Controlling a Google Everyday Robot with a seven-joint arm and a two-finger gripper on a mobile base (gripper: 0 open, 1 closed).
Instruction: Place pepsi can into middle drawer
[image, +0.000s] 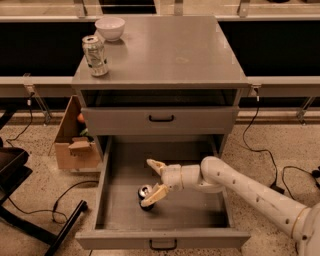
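1 pepsi can (144, 192), standing in pulled-out middle drawer (125, 239) below worktop (190, 55) front edge; pincer (153, 181) spread apart, just beside it.

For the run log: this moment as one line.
gripper: open, inside middle drawer | pepsi can: on drawer floor, beside gripper | drawer: pulled out

hid: pepsi can (144, 191) partly, by tool (147, 182) | loc: middle drawer (210, 238)

The arm (250, 192) is showing smooth cream-white tubular segments, rounded joints and a thin gold ring (298, 220). The hand (146, 182), inside the middle drawer (200, 235), is showing two tan fingers (155, 194), spread apart.
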